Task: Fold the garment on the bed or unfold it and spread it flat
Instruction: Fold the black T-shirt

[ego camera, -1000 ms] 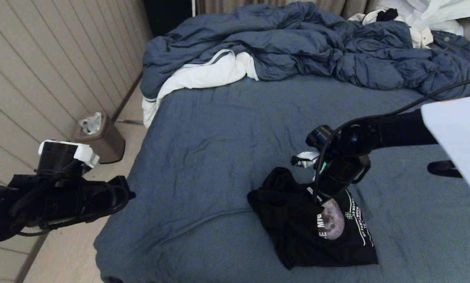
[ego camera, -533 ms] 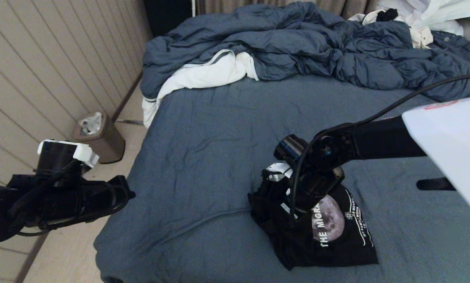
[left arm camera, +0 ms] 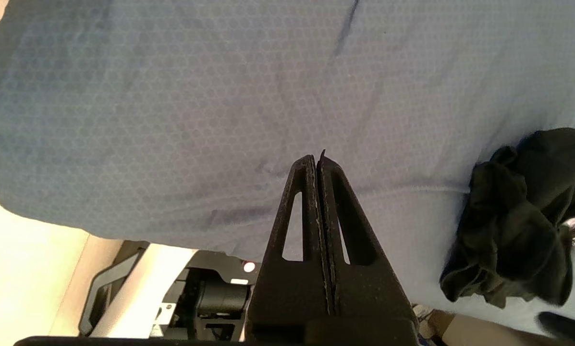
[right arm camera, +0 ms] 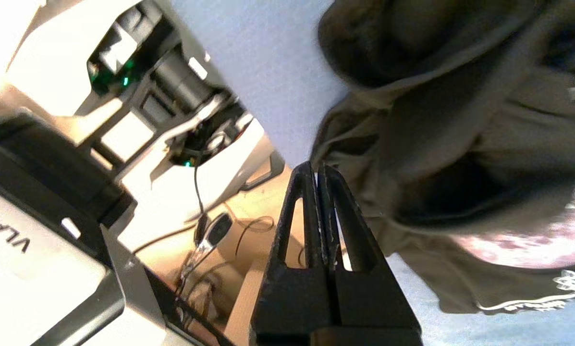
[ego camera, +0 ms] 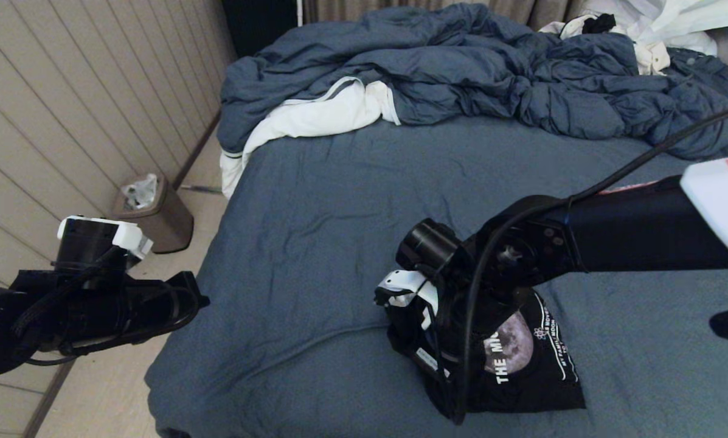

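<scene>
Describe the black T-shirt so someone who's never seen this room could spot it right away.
Start at the wide bed with the slate-blue sheet. Near its front edge, under the right gripper, lies the crumpled black T-shirt. Its grey moon print and white lettering set it apart from the blue duvet.

In the head view the right arm [ego camera: 582,243] covers the upper left part of the black shirt [ego camera: 522,377], so the lettering beside the moon print is cut short and the small curved text is too fine to read. The right pincer [ego camera: 446,389] is lost against the dark cloth there. The white clothes [ego camera: 668,24] run off the upper right edge. In the right wrist view the shirt [right arm camera: 460,144] is blurred and runs off the frame; the pincer [right arm camera: 318,166] seems to stand at its edge, touching or not I cannot tell.
</scene>
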{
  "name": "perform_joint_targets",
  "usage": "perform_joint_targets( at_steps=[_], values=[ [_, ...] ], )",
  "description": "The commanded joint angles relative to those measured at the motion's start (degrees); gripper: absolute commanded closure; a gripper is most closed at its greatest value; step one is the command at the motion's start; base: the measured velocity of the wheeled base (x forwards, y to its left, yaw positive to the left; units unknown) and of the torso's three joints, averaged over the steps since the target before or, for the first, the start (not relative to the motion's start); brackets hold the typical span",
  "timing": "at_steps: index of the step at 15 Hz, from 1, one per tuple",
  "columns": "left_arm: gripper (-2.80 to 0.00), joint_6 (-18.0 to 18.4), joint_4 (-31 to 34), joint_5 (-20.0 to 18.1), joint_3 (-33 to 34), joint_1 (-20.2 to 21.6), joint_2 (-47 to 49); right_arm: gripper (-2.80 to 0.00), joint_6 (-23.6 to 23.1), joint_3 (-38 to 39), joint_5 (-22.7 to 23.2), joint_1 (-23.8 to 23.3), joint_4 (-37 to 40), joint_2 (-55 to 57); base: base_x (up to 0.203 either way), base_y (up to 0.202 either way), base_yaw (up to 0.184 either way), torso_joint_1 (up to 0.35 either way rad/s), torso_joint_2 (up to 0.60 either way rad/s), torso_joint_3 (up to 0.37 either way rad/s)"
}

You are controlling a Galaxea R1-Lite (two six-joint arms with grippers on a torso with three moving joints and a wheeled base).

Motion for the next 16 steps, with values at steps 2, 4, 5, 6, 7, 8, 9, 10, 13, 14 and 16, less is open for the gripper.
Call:
perform_joint_targets(
  at_steps=[2, 4, 5, 6, 7, 8, 9, 10, 13, 14, 16],
  values=[
    [0.0, -0.2, -0.1, -0.1, 0.0, 0.0, 0.1, 0.0, -0.1, -1.3, -0.3, -4.9, 0.0, -1.8, 0.0, 0.0, 0.0, 0.0, 0.0, 0.0],
    [0.0, -0.2, -0.1, -0.1, 0.1, 0.0, 0.2, 0.0, -0.3, -1.8, -1.1, -10.5, -0.2, -1.9, 0.0, 0.0, 0.0, 0.0, 0.0, 0.0],
    [0.0, -0.2, -0.1, -0.1, 0.1, 0.0, 0.2, 0.0, -0.2, -1.5, -2.1, -12.9, -0.3, -1.7, 0.0, 0.0, 0.0, 0.0, 0.0, 0.0],
    [0.0, -0.2, -0.1, -0.1, 0.1, 0.0, 0.1, 0.0, -0.2, -0.6, -3.0, -14.9, -0.3, -1.3, 0.0, 0.0, 0.0, 0.0, 0.0, 0.0],
    [0.0, -0.2, -0.1, -0.1, 0.1, 0.0, 0.2, 0.0, -0.1, 1.5, -3.6, -16.2, -0.6, -0.9, 0.0, 0.0, 0.0, 0.0, 0.0, 0.0],
    [0.0, -0.2, 0.0, -0.1, 0.1, -0.1, 0.2, 0.0, -0.1, 3.6, -3.9, -17.4, -2.4, -0.7, 0.0, 0.0, 0.0, 0.0, 0.0, 0.0],
    [0.0, -0.2, 0.0, -0.1, 0.1, -0.3, 0.2, 0.0, -0.1, 5.2, -4.0, -18.0, -5.3, -0.6, 0.0, 0.0, 0.0, 0.0, 0.0, 0.0],
    [0.0, -0.3, 0.0, -0.1, 0.1, -0.5, 0.2, 0.0, -0.2, 7.1, -4.1, -18.2, -7.8, -0.2, 0.0, 0.0, 0.0, 0.0, 0.0, 0.0],
    [0.0, -0.4, 0.0, -0.1, 0.1, -0.5, 0.1, 0.0, -0.2, 9.2, -4.2, -16.2, -10.5, 2.0, 0.0, 0.0, 0.0, 0.0, 0.0, 0.0],
    [0.0, -0.3, -0.1, -0.1, 0.1, -0.5, 0.1, 0.0, -0.2, 9.7, -4.3, -14.6, -10.5, 2.3, 0.0, 0.0, 0.0, 0.0, 0.0, 0.0],
    [0.0, -0.3, 0.0, -0.1, 0.1, -0.5, 0.1, 0.0, -0.1, 11.5, -5.0, -10.9, -10.5, 2.0, 0.0, 0.0, 0.0, 0.0, 0.0, 0.0]
  ],
)
